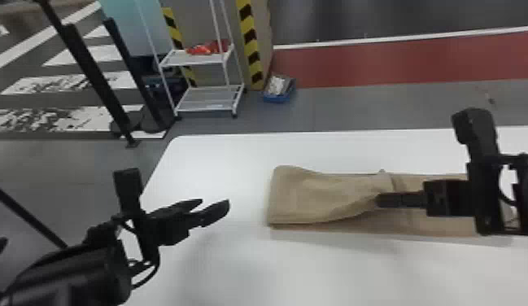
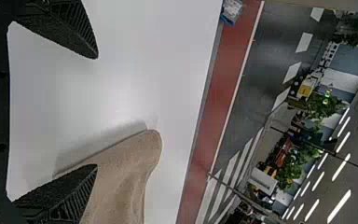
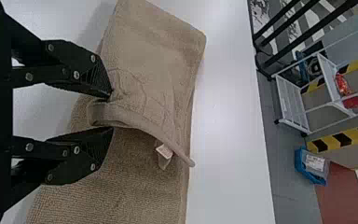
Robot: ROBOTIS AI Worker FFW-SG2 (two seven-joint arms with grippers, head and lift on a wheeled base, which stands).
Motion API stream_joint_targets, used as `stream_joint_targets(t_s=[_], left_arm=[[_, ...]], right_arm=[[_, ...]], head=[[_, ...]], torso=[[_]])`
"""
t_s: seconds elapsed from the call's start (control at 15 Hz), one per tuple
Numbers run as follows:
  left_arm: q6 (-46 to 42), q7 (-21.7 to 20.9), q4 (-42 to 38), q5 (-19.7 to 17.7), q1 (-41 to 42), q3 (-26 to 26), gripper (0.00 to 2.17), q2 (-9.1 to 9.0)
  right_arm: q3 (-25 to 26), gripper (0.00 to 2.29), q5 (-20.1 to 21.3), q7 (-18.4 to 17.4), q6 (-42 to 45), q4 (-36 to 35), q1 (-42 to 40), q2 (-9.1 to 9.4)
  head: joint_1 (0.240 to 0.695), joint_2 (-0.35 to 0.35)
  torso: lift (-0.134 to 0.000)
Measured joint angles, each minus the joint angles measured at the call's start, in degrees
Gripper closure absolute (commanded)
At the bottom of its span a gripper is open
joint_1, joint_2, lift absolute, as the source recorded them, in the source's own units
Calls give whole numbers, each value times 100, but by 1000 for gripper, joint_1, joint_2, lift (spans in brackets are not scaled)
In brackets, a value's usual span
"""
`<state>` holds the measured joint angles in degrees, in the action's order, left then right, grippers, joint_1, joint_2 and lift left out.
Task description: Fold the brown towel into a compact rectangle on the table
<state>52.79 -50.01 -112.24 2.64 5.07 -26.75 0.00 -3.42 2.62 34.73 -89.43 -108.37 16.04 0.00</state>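
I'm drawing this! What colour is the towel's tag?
The tag is whitish, best seen in the right wrist view.

You have one brown towel (image 1: 311, 195) on one white desk (image 1: 234, 158), and on this towel you can count one small white label (image 3: 164, 151). You have one left gripper (image 1: 215, 202) and one right gripper (image 1: 378, 200), each with two jaws. Behind the desk, you can count one white rack (image 1: 193, 62) with two shelves, one blue box (image 1: 276, 98) and two yellow-black striped bands (image 1: 250, 44).
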Motion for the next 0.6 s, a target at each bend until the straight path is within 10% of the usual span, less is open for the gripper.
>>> stream_joint_targets(t_s=[0.6], left_arm=[[8, -11, -20, 0, 2, 27, 46, 0]], right_arm=[[326, 66, -141, 32, 0, 201, -9, 0]], head=[[695, 222]], torso=[[-124]])
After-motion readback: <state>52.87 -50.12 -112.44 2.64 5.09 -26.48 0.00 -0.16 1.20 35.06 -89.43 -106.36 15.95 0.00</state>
